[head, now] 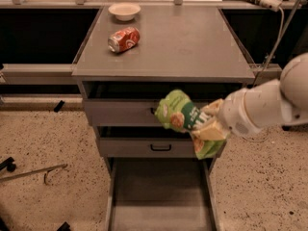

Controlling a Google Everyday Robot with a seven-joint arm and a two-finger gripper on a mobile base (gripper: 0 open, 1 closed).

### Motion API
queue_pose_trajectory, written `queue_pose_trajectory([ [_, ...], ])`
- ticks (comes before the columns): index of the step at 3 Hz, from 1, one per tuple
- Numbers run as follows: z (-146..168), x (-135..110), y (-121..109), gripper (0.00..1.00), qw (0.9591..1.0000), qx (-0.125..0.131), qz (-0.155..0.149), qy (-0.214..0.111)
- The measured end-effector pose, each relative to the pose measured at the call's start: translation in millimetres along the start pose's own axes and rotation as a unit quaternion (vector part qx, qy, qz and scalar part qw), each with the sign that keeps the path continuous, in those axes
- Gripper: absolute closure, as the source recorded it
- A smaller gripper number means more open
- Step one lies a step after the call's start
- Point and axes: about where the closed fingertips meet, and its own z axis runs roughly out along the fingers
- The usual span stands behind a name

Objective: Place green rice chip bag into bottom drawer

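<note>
We see the bag (179, 113) clamped in our gripper (209, 127), its left end jutting out, before the upper drawers (126, 147), above the open bottom drawer (161, 198).

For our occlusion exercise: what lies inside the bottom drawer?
Only bare grey floor shows in the bottom drawer; its rear is hidden beneath the middle drawer. The pincer holds the green rice chip bag above it.

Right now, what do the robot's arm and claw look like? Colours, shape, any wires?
The arm is thick, smooth and white, built of rounded segments with a ringed seam near the wrist. No cables show on it. The claw, in front of the cabinet drawers, looks pale cream, partly hidden by the green rice chip bag.
</note>
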Motion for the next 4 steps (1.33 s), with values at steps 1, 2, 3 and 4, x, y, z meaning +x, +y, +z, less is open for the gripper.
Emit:
queue_pose_trajectory([
  [1, 62.0, 82.5, 26.6, 1.00, 0.9979, -0.054, 0.036, 0.002],
  [2, 62.0, 82.4, 26.6, 1.00, 0.9979, -0.054, 0.036, 0.002],
  [3, 64.4, 78.9, 33.4, 1.00, 0.9991, -0.034, 0.025, -0.008],
  [4, 109.2, 97.8, 53.7, 1.00, 0.9981, -0.030, 0.031, -0.044],
])
